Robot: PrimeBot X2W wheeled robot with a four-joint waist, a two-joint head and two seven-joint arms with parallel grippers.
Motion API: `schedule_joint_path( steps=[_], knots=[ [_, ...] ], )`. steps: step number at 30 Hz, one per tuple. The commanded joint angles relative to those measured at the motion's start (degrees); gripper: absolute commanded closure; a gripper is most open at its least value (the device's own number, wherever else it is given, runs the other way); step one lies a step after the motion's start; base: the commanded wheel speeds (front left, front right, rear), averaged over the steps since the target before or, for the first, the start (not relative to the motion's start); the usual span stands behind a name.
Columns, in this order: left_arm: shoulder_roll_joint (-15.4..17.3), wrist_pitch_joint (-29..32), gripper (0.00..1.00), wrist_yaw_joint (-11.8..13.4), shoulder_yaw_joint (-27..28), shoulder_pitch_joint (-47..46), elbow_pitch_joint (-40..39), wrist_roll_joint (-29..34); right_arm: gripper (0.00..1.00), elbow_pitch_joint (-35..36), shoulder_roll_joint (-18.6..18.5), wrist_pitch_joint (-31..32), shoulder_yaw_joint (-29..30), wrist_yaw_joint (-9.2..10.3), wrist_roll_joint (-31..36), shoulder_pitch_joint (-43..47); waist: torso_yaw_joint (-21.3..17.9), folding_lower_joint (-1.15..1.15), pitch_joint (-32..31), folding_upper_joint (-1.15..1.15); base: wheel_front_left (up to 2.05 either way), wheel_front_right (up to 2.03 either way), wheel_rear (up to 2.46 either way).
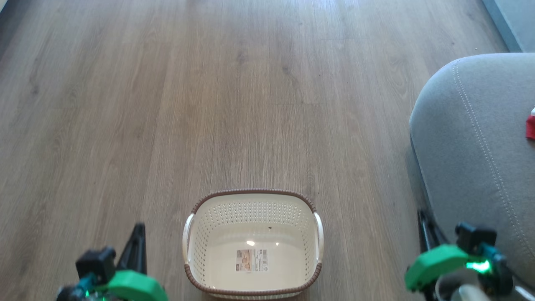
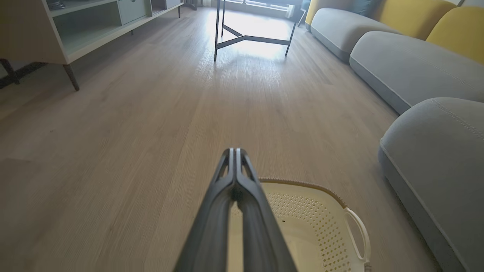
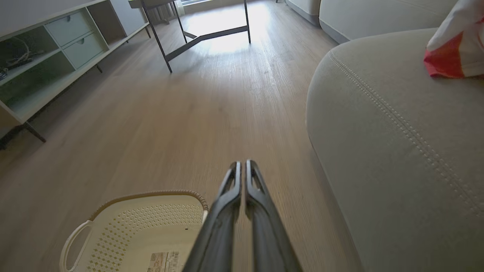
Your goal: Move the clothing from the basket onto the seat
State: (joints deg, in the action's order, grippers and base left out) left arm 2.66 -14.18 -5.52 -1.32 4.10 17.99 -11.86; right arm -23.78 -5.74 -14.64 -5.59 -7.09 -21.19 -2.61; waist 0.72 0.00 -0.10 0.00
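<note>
Head view: high up, facing steeply down on the floor [image 1: 167,104]; basket [image 1: 253,192] at bottom centre, seat [image 1: 472,146] at the right edge.
Left wrist view: low, facing along the left tool [image 2: 235,151] down the room, basket close at lower right.
Right wrist view: low, same heading along the right tool [image 3: 243,163], basket lower left, seat close on the right.
Shared by all three: basket, seat, floor.

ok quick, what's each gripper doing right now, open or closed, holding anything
Left gripper: closed, holding nothing.
Right gripper: closed but for a hairline gap, holding nothing.
</note>
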Motion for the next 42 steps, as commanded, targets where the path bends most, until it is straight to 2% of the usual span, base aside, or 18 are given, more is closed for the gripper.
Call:
schedule_joint_path(
  steps=[1,42],
  knots=[
    [0.00,0.32,1.00,-0.02,0.21,-0.76,-0.76,-0.86,1.00,0.90,-0.02,0.24,0.28,0.00,-0.79,-0.57,-0.01,0.00,0.00,0.00,0.00,0.00,0.00],
    [0.07,6.85,1.00,-0.65,2.61,-3.77,-1.86,-26.59,1.00,3.77,0.91,7.01,4.12,-0.13,-23.50,-1.54,-0.24,0.00,0.09,0.00,0.00,0.00,0.00]
  ],
)
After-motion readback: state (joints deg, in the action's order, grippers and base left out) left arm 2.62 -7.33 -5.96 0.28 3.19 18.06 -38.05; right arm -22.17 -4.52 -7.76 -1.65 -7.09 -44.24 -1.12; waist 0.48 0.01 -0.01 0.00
